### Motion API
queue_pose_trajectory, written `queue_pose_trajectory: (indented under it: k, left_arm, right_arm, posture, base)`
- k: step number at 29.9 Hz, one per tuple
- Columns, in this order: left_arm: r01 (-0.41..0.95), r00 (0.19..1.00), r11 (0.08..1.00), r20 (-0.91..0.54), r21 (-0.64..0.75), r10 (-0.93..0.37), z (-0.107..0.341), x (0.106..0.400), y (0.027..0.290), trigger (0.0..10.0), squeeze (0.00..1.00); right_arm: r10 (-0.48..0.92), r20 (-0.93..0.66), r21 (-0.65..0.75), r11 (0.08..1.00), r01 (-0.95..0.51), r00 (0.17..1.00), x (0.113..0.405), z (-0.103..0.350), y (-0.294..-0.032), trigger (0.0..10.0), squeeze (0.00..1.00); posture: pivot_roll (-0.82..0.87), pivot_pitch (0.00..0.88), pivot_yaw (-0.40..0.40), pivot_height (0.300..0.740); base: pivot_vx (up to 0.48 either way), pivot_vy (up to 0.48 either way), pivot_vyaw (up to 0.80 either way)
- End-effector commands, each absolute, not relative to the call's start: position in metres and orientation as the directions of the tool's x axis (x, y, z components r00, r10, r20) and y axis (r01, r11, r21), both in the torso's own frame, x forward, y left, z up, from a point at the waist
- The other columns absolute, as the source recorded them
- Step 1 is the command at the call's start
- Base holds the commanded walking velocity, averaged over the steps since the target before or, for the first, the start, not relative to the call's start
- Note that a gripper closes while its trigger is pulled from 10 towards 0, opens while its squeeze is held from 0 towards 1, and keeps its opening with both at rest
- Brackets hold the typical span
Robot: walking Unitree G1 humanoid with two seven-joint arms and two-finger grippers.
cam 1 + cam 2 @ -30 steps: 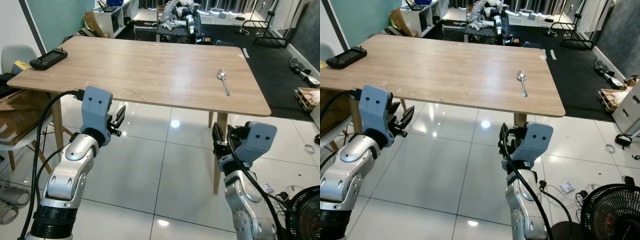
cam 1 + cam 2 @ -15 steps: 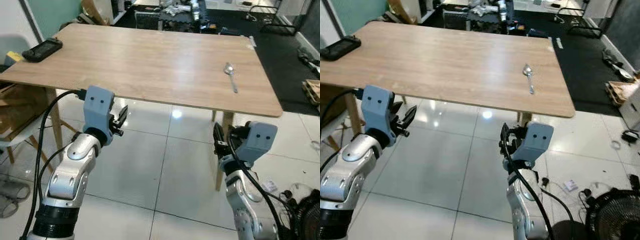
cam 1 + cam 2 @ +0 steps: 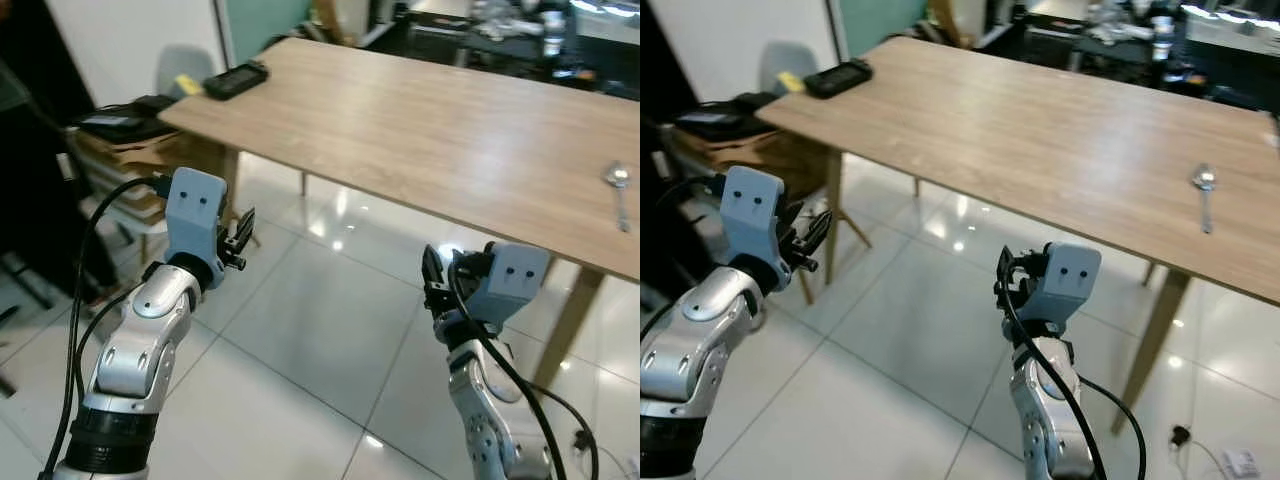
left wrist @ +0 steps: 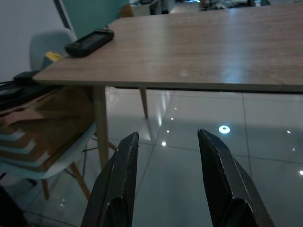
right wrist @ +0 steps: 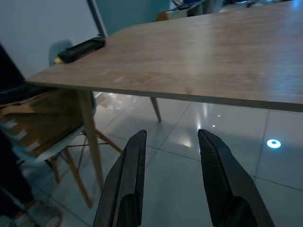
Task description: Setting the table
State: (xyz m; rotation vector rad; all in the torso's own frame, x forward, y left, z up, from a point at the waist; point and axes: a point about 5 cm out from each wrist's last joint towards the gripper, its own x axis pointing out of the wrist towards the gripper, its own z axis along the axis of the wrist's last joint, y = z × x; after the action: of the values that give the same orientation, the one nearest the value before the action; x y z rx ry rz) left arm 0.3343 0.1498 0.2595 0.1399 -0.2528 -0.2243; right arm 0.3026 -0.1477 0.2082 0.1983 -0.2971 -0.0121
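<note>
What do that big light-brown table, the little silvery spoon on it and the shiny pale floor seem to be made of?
The big light-brown table looks like wood or wood-look laminate: a printed-looking grain and a soft sheen. The little silvery spoon seems to be polished metal, bright and reflective. The shiny pale floor looks like glazed ceramic tile: grout lines and mirror-like lamp reflections.

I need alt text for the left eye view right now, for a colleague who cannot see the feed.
A long wooden table crosses the view, with a spoon near its right end and a black handheld device at its far left corner. Below it, over glossy white tiles, the left gripper and right gripper hang empty.
</note>
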Motion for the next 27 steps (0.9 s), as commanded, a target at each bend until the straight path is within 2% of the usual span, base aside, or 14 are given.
queue_pose_trajectory:
  k: [1, 27]
  left_arm:
    - [0.206, 0.951, 0.965, 0.201, 0.161, -0.236, 0.2520, 0.3350, 0.1506, 10.0, 0.00]
    - [0.221, 0.950, 0.963, 0.189, 0.157, -0.249, 0.2488, 0.3345, 0.1476, 10.0, 0.00]
  right_arm:
    - [-0.032, 0.260, 0.191, 0.981, -0.018, 0.965, 0.3026, 0.2018, -0.1464, 10.0, 0.00]
    - [0.003, 0.256, 0.176, 0.983, -0.050, 0.967, 0.3030, 0.2005, -0.1423, 10.0, 0.00]
  posture:
    - [0.11, 0.148, 0.087, 0.740]
    - [0.11, 0.137, 0.084, 0.740]
  base:
    - [0.000, 0.000, 0.79]
    - [0.000, 0.000, 0.79]
